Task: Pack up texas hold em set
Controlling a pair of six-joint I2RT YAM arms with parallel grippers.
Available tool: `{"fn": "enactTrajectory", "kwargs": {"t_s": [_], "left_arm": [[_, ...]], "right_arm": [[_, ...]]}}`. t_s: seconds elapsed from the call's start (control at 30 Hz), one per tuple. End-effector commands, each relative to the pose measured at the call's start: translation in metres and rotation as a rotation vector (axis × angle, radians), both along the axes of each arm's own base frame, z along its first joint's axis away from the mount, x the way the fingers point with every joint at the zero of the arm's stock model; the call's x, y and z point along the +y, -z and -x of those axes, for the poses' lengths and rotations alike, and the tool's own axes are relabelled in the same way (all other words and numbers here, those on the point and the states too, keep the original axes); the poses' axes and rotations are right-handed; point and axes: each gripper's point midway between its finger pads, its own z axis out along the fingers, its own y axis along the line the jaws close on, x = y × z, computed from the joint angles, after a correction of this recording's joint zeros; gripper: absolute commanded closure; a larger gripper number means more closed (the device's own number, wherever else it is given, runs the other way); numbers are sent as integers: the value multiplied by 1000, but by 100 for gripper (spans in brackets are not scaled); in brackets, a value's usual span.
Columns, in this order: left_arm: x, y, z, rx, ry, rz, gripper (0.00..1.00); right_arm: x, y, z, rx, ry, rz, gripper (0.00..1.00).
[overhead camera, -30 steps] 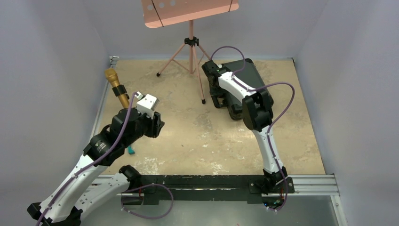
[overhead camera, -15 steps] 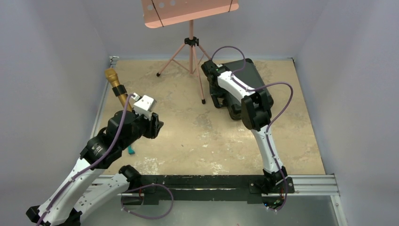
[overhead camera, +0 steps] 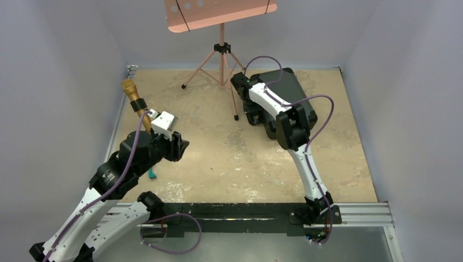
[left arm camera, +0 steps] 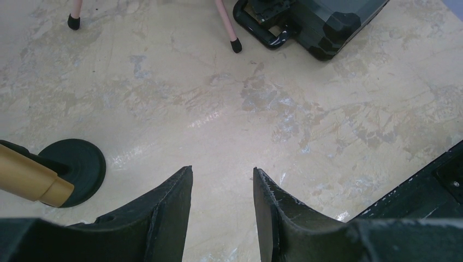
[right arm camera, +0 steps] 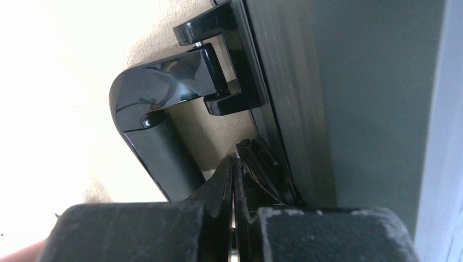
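Pose check: left arm (overhead camera: pixel 104 177) folded low, right arm (overhead camera: pixel 307 164) stretched far forward.
The left gripper (left arm camera: pixel 223 173) points down and to the right, fingers (left arm camera: pixel 166 210) parted, nothing between them. Right elbow raised, forearm reaching forward-left; right gripper (right arm camera: pixel 235 164) fingers pressed tight together.

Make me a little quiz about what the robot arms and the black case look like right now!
1. True or false: the black case is closed.
2. Which one is open? A: left gripper. B: right gripper.
3. What gold thing stands near the left gripper?

Key: 1 true. 2 A. 3 the microphone.
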Motion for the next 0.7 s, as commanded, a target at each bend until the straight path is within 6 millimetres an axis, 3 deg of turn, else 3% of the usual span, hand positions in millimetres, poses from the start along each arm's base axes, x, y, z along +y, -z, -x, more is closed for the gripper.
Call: {"fn": "enactTrajectory", "kwargs": {"t_s": [0.0, 0.17, 0.3, 0.47, 0.67], "left_arm": [[-1, -7, -3, -28, -6, 29, 51], [-1, -5, -3, -24, -8, 24, 51], [-1, -3, -5, -19, -12, 15, 50], [-1, 2, -7, -8, -16, 3, 45], [-1, 9, -12, 17, -37, -20, 28]], "right_arm": [[-75, 30, 34, 216, 34, 259, 100], [-55, 33, 25, 182, -13, 138, 100], [-33, 20, 12, 123, -56, 25, 96], [-9, -17, -1, 30, -131, -105, 83], [12, -75, -6, -76, -241, -224, 64]]}}
